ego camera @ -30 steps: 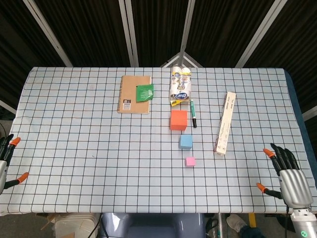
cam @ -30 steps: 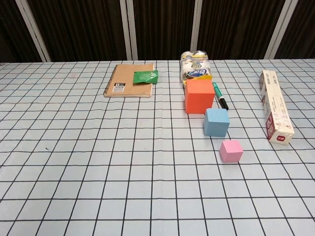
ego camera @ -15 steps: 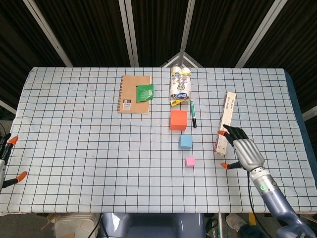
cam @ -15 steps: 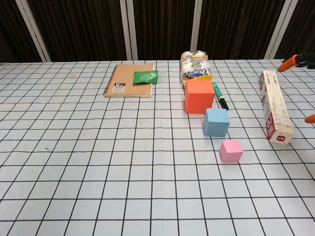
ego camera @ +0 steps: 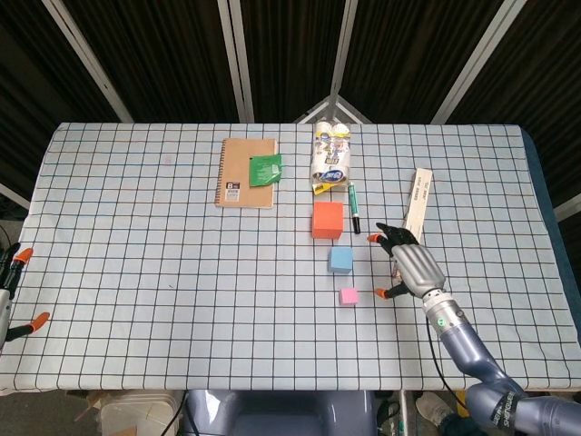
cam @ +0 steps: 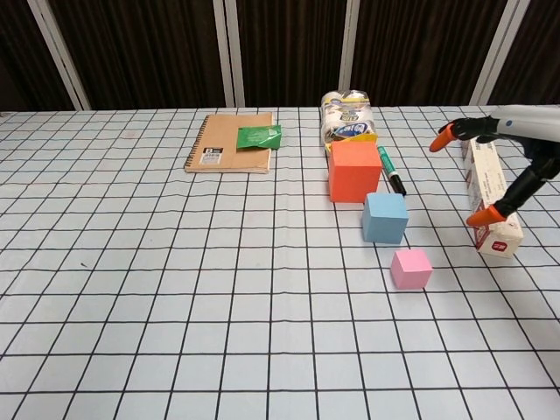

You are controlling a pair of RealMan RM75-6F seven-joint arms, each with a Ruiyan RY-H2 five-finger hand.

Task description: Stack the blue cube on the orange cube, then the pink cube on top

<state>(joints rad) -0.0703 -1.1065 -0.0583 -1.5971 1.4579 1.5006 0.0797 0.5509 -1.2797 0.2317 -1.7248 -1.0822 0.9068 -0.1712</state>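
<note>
Over the right side of the table (ego camera: pixel 136 272), my right hand (ego camera: pixel 406 263) hangs spread wide with nothing in it, its orange-tipped fingers (cam: pixel 444 136) pointing toward the row of cubes. It sits just right of the blue cube (ego camera: pixel 340 260), with the long carton (ego camera: pixel 416 204) partly behind it. My left hand (ego camera: pixel 9 291) waits at the table's near left edge, well apart from everything; only its tips show, apart and holding nothing.

All three cubes lie separate on the checked cloth. At the far end of the row is the orange cube (ego camera: pixel 328 220), the blue one sits just in front of it, and the pink cube (ego camera: pixel 349 295) is nearest me. Nothing is stacked yet, so I judge the step in hand to be reaching for the blue cube.

To do this well I would come at the blue cube from its right side and above, keeping the thumb and fingers apart until they straddle its two free faces. The green marker (ego camera: pixel 355 207) lies just right of the orange cube, so I should keep my fingertips from sweeping it. The orange cube looks close behind the blue one, so a grip across the left and right faces seems safer than front to back. Once lifted, the blue cube needs only a short carry away from me, then a level, centred set-down on the larger orange top.
</note>
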